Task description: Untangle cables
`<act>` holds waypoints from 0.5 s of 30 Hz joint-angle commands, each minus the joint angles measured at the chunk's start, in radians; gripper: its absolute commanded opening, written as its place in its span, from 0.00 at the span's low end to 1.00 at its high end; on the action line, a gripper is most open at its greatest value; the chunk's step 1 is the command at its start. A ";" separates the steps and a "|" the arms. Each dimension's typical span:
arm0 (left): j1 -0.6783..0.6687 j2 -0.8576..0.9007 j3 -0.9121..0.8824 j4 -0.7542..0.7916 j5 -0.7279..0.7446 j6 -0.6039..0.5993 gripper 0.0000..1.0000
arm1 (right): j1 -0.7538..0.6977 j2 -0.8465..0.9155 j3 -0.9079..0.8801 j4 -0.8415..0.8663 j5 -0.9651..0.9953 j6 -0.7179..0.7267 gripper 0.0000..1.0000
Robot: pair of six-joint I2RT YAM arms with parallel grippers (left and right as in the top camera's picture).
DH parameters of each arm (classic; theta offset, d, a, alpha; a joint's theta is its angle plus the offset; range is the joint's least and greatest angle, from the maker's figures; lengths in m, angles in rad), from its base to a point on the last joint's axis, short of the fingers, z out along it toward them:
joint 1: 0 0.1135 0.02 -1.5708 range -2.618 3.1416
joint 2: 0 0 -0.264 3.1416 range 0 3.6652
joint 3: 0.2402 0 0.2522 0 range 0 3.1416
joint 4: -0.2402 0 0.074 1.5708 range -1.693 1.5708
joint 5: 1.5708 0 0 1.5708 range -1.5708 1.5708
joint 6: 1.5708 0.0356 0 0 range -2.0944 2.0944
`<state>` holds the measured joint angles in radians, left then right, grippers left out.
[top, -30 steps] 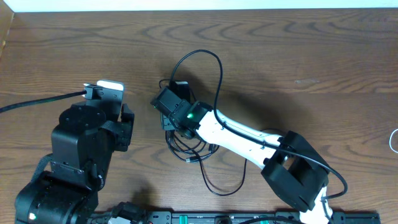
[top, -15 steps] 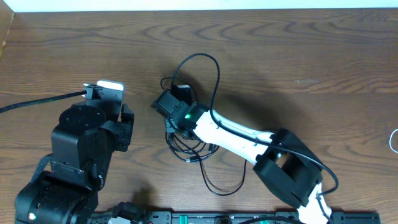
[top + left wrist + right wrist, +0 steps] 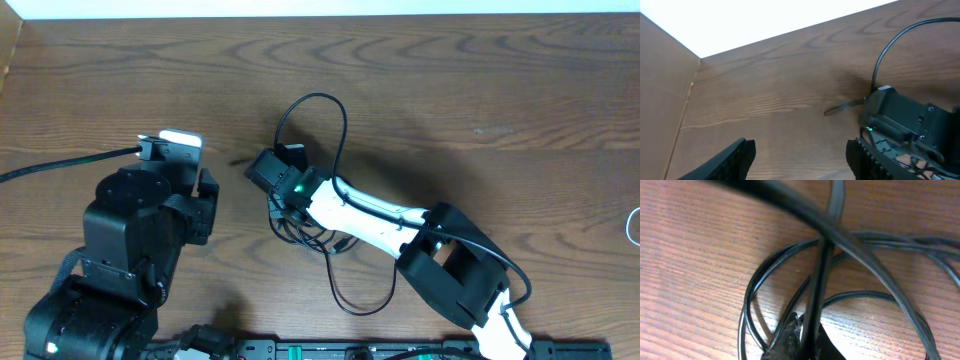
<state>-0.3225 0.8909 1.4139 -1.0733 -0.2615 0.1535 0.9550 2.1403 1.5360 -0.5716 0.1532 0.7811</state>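
The right arm's own wire arcs in a tall loop toward the far side of the table, and the black cable's coils (image 3: 300, 232) bunch up under the right arm. In the right wrist view my right gripper (image 3: 805, 337) is shut on one strand of the black cable (image 3: 819, 280), with several loops lying on the wood below. A bit of the white cable (image 3: 634, 226) shows at the table's right edge. My left gripper (image 3: 800, 157) stands open over bare wood with nothing between its fingers, left of the right arm's wire loop (image 3: 884, 50).
The left arm (image 3: 140, 230) sits at the near left with a thick black wire (image 3: 60, 162) running off to the left edge. The right arm's forearm (image 3: 370, 215) crosses above the coils. A table edge (image 3: 692, 75) lies to the left.
My right gripper has closed on a black cable strand. The right arm's elbow has shifted left, and the tall loop has narrowed and moved slightly. The left arm has stayed still.
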 commanded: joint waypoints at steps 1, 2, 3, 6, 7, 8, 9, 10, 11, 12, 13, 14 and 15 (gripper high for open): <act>0.003 -0.001 0.013 0.000 0.022 -0.009 0.64 | 0.001 -0.013 0.003 -0.010 -0.006 -0.005 0.01; 0.003 -0.001 0.013 0.000 0.022 -0.009 0.64 | -0.004 -0.027 0.005 -0.019 -0.006 -0.010 0.01; 0.003 -0.001 0.013 0.000 0.022 -0.009 0.64 | -0.008 -0.040 0.007 -0.024 -0.006 -0.024 0.01; 0.003 -0.001 0.013 0.000 0.022 -0.009 0.64 | -0.029 -0.124 0.017 -0.045 -0.006 -0.123 0.01; 0.003 -0.001 0.013 0.000 0.022 -0.009 0.64 | -0.038 -0.158 0.022 -0.054 -0.005 -0.159 0.01; 0.003 -0.001 0.013 0.000 0.022 -0.009 0.64 | -0.051 -0.209 0.028 -0.064 -0.005 -0.208 0.01; 0.003 -0.001 0.013 0.000 0.022 -0.009 0.64 | -0.059 -0.240 0.033 -0.070 -0.005 -0.234 0.01; 0.003 -0.001 0.013 0.000 0.022 -0.009 0.64 | -0.076 -0.307 0.042 -0.080 0.002 -0.282 0.01; 0.003 -0.001 0.013 0.000 0.022 -0.009 0.64 | -0.092 -0.360 0.047 -0.085 0.006 -0.317 0.01; 0.003 -0.001 0.013 0.000 0.022 -0.009 0.64 | -0.109 -0.413 0.051 -0.089 0.015 -0.346 0.01; 0.003 -0.001 0.013 0.000 0.022 -0.009 0.64 | -0.127 -0.462 0.054 -0.092 0.026 -0.367 0.01; 0.003 -0.001 0.013 0.000 0.022 -0.009 0.64 | -0.145 -0.507 0.054 -0.094 0.037 -0.381 0.01; 0.003 -0.001 0.013 0.000 0.022 -0.009 0.64 | -0.175 -0.572 0.054 -0.098 0.054 -0.391 0.01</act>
<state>-0.3225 0.8909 1.4139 -1.0733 -0.2436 0.1532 0.8474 1.7535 1.5467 -0.6628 0.1394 0.5137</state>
